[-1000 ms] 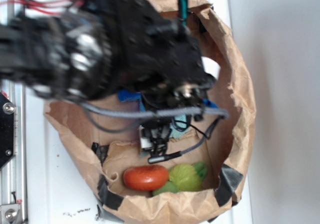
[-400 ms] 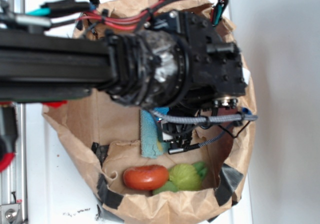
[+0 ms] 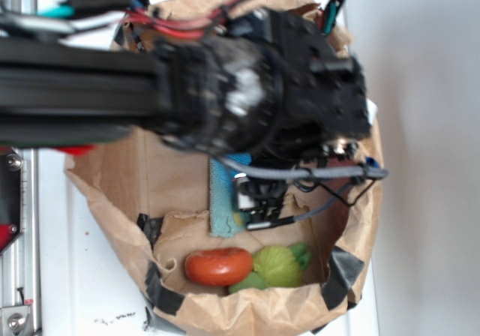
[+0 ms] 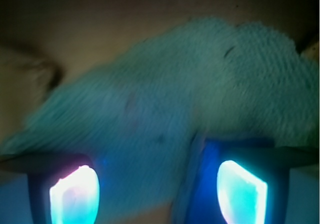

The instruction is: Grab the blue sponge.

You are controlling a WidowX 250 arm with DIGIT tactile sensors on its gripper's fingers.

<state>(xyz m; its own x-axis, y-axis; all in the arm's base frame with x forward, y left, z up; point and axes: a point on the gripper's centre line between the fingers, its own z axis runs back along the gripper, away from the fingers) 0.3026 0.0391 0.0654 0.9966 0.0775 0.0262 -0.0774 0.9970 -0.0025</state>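
While the arm blocks most of the paper bag (image 3: 352, 201), the gripper (image 4: 157, 189) hangs with jaws spread, holding nothing, just above the teal cloth (image 4: 165, 109). No part of the blue sponge can be identified in either view; its position cannot be determined.

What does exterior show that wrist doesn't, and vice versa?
Exterior only: the brown paper bag rim, a red tomato-like toy, a green leafy toy, and the arm's black body covering much of the bag.
Wrist only: both glowing fingertips of the gripper, spread apart, close over the fabric.
Both: the pale teal cloth. The blue sponge can't be confirmed in either view.
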